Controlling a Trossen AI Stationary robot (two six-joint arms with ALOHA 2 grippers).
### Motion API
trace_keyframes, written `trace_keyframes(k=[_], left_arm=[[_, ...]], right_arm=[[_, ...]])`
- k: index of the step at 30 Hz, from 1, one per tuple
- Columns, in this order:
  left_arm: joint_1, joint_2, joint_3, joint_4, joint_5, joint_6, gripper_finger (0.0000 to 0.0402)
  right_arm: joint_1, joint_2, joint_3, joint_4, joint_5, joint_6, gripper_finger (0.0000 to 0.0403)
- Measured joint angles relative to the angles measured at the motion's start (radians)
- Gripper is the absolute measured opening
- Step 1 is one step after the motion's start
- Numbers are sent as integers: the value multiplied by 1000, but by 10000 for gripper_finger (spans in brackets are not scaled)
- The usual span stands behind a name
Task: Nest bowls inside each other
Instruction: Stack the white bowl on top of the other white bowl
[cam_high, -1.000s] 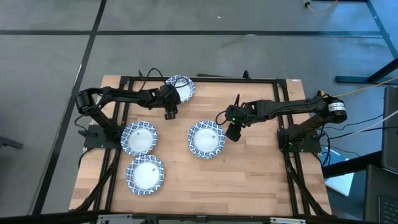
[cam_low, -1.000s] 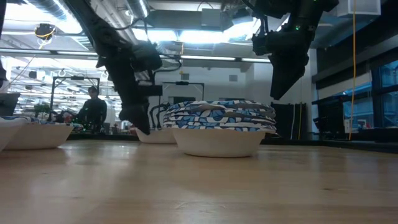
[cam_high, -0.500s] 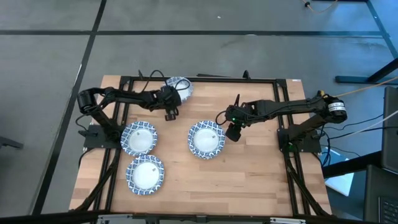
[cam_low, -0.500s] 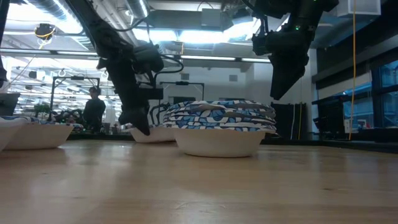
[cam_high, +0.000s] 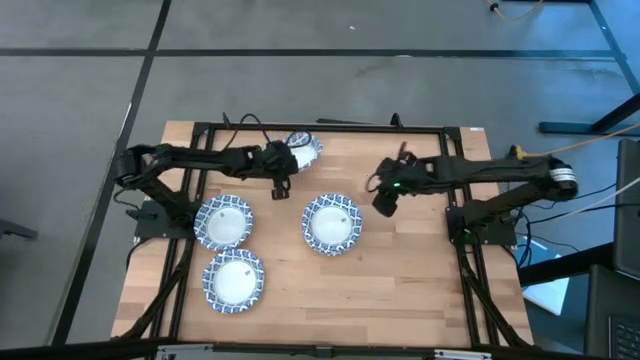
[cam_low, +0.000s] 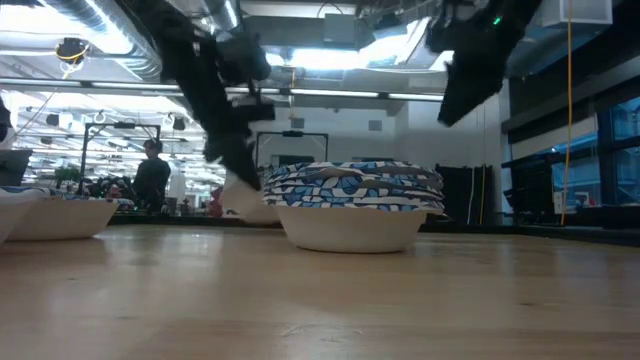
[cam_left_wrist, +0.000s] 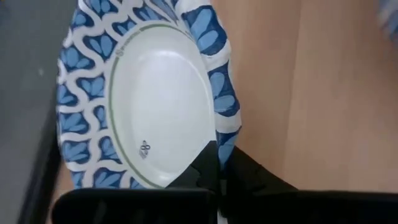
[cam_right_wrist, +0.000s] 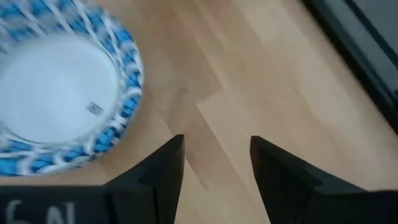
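Note:
A blue-and-white patterned bowl (cam_high: 303, 150) (cam_left_wrist: 155, 99) is near the table's far edge, tipped up, with my left gripper (cam_high: 289, 160) (cam_left_wrist: 214, 168) shut on it. A nested stack of bowls (cam_high: 331, 222) (cam_low: 352, 200) (cam_right_wrist: 62, 112) rests on its base at mid-table. Two single bowls (cam_high: 224, 220) (cam_high: 233, 280) sit on the left side. My right gripper (cam_high: 381, 206) (cam_right_wrist: 216, 162) hovers open just right of the stack, above the bare wood, with nothing between its fingers. My left gripper pinches the bowl's patterned rim (cam_left_wrist: 225, 140) on its side nearest the gripper, one finger (cam_left_wrist: 208, 165) on the white inner face and the other behind the rim. The fingers come from the table's left. The bowl is tilted; whether its low edge is clear of the table cannot be told.
A black metal frame (cam_high: 320, 127) runs around the tabletop, close behind the held bowl. Bare wood (cam_high: 400, 290) lies on the table's right and near side. In the low view a person (cam_low: 150, 175) stands in the room far behind the table.
My left gripper has shut on the far bowl's rim, then risen and gone slightly toward the table's right; the bowl has gone from lying flat to tipped up. My right gripper has risen and drawn away from the stack toward the right, staying open.

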Motion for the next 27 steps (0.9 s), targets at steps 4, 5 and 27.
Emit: trace_keyframes(k=[4,5,27], left_arm=[[-8,-110,4,6,52,-30,1],[-13,-137,5,4,70,-40,1],[-491,-49,278,-35,-64,-214,0]], right_arm=[[22,-178,-103,82,2,0,184],[30,-223,-135,105,2,0,184],[95,-609,-548,622,-99,-57,184]])
